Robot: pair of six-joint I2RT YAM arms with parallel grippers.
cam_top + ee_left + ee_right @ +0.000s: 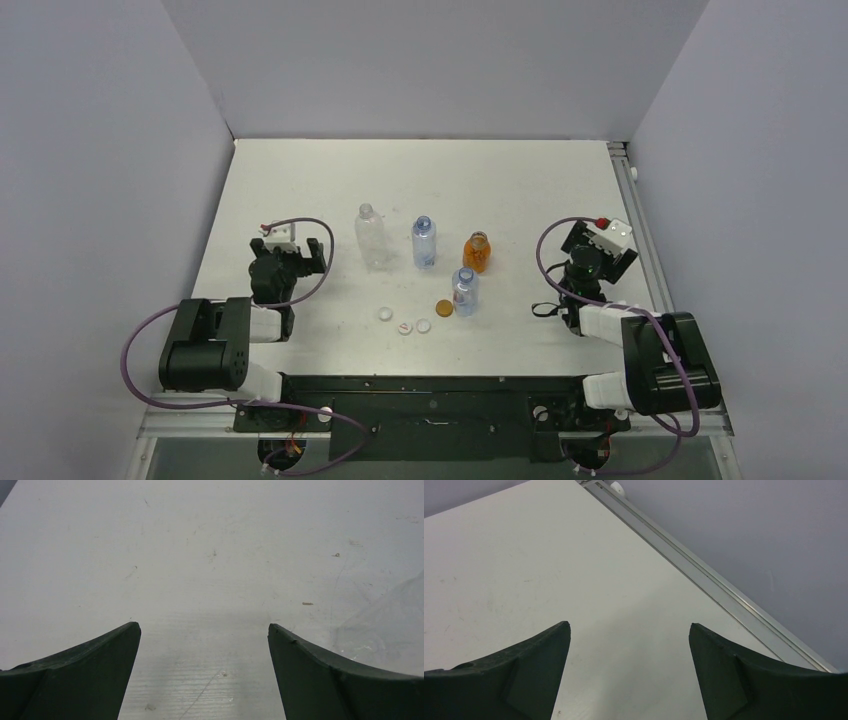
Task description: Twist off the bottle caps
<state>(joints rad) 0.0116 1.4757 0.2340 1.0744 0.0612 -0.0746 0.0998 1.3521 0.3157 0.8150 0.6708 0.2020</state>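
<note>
White caps (405, 328) and one brown cap (444, 307) lie on the counter (300, 180) by the open bottles (424, 243). Left gripper (202, 630) and right gripper (629, 627) gape wide, empty. Job looks done; don't bump the bottles.

Lighting: bright, even, diffuse, from overhead; the white table (300, 190) reads matte. Shadows: soft and faint, with one pale grey patch between the jaws of the left gripper (204, 630). Focus: top view sharp; wrist views crisp ahead of the jaws. Left and right gripper (629, 627) jaws render dark, with little surface detail.
</note>
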